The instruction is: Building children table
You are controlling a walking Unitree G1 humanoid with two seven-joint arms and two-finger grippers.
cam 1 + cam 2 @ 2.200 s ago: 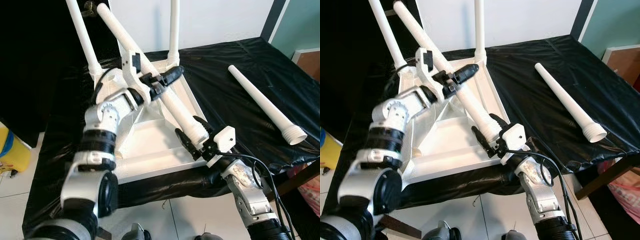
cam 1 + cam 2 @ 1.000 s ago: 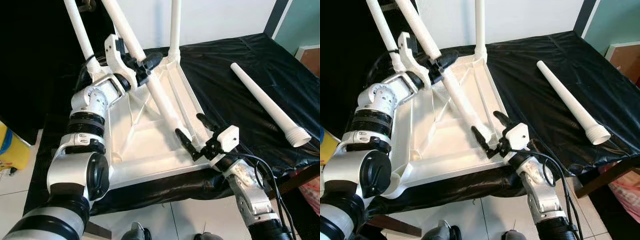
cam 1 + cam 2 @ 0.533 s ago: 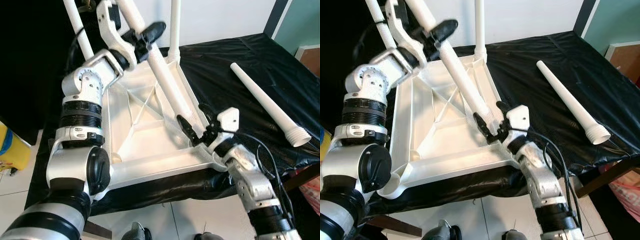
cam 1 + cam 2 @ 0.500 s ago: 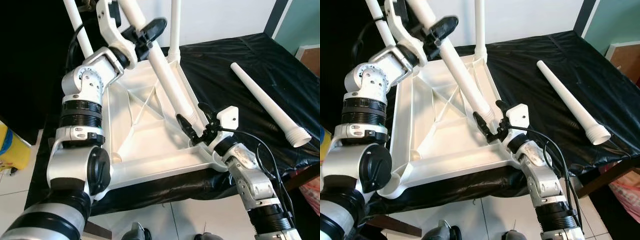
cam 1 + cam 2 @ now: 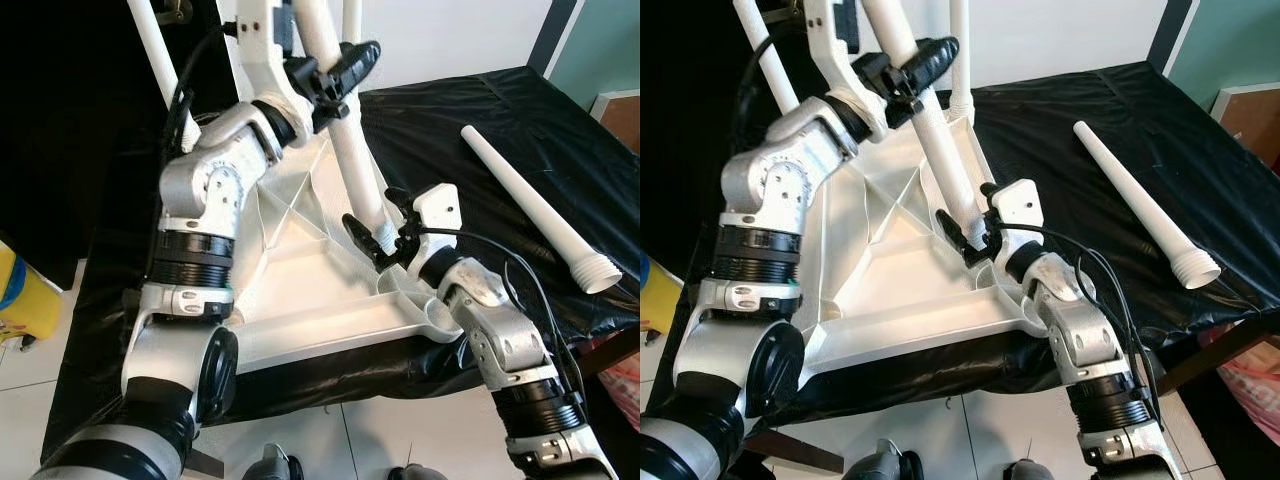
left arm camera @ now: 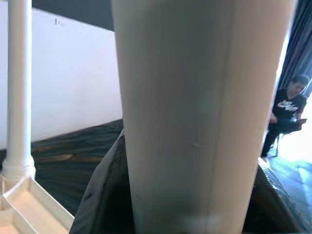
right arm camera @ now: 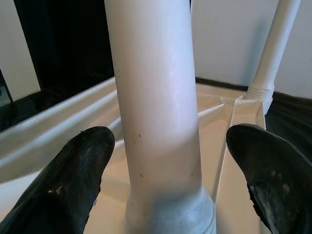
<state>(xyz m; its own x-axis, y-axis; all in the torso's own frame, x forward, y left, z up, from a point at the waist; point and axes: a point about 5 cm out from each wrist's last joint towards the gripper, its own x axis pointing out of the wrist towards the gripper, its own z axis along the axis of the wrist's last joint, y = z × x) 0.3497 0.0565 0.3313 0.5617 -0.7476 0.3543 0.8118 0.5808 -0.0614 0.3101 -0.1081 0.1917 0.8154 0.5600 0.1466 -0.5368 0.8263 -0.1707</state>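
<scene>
on the black-covered table [image 5: 480, 110], the upturned white tabletop [image 5: 300, 260] has a white leg [image 5: 352, 150] held tilted above it. left gripper [image 5: 335, 72] clamps the leg high up; right gripper [image 5: 372, 232] straddles its base, fingers [image 7: 73, 170] spread, not touching. a loose leg [image 5: 530, 215] lies well apart to the right.

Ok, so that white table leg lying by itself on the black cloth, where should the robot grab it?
Probably around the middle of the loose leg, coming down from above. It lies flat on the black cloth with open space on both sides, so jaws could straddle it crosswise. The shaft is a smooth tapering cone; the ribbed, wider end near the table edge should stay free for fitting into the tabletop.
</scene>
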